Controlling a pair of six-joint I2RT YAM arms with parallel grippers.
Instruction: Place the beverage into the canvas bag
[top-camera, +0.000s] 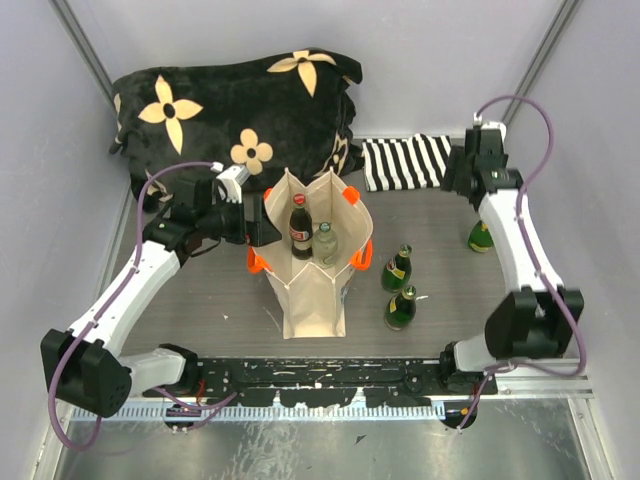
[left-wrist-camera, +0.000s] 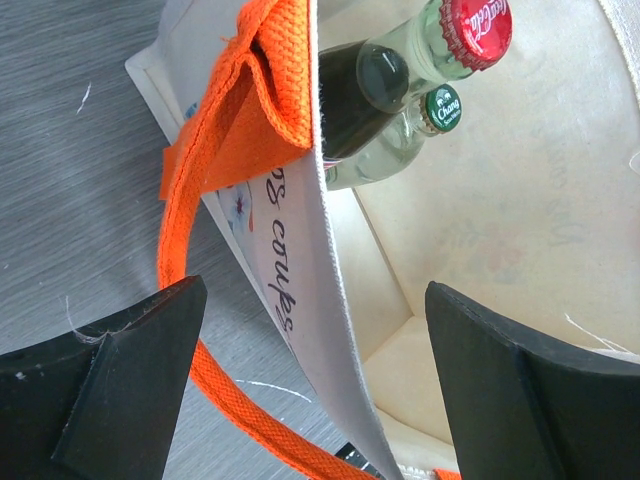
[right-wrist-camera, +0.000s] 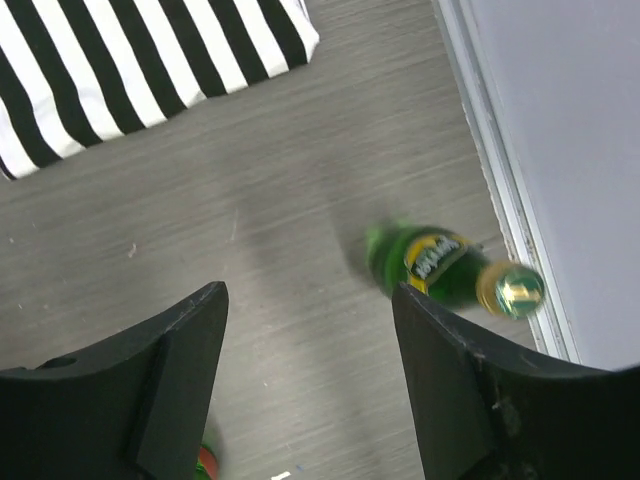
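Observation:
The canvas bag (top-camera: 312, 285) stands open mid-table, beige with orange handles (left-wrist-camera: 235, 140). Inside it a cola bottle with a red cap (top-camera: 300, 228) and a clear bottle with a green cap (top-camera: 325, 243) stand upright; both show in the left wrist view too, red cap (left-wrist-camera: 478, 30) and green cap (left-wrist-camera: 442, 108). My left gripper (left-wrist-camera: 315, 350) is open, its fingers straddling the bag's left wall without pinching it. My right gripper (right-wrist-camera: 310, 310) hangs open and empty above bare table. A green bottle with a yellow label (right-wrist-camera: 440, 265) stands just beyond its right fingertip, by the right rail.
Two more green bottles (top-camera: 397, 268) (top-camera: 401, 307) stand right of the bag. A black flowered cushion (top-camera: 235, 110) lies at the back, with a black-and-white striped cloth (top-camera: 405, 162) to its right. The right wall is close to the green bottle (top-camera: 480, 237).

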